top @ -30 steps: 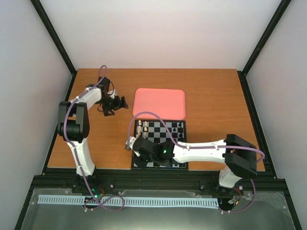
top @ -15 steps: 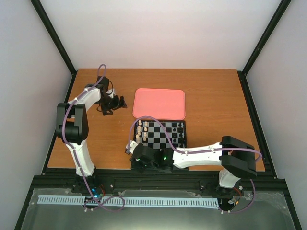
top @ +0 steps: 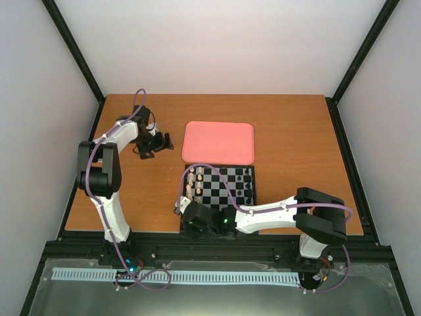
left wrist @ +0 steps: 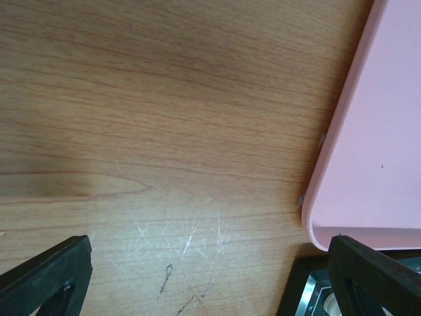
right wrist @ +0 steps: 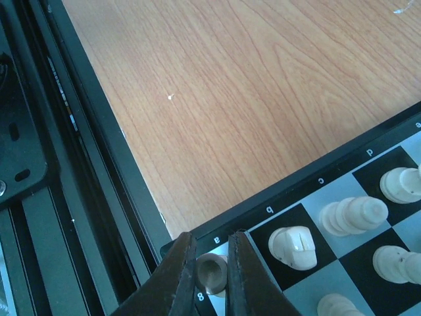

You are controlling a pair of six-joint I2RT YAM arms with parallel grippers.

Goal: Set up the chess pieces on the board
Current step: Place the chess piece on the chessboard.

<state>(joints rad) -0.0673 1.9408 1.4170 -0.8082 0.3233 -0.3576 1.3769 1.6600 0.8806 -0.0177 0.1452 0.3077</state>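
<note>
Your right gripper (right wrist: 212, 266) has its jaws pinching one small round piece (right wrist: 212, 274) at the near left corner square of the board (right wrist: 316, 176), by the labels a and 8. Whether it touches the square, you cannot tell. Other pale chess pieces (right wrist: 293, 246) stand on squares just beside it. Your left gripper (left wrist: 210, 283) hovers, jaws spread wide, above bare tabletop (left wrist: 164, 118) next to the pink tray (left wrist: 375, 131).
</note>
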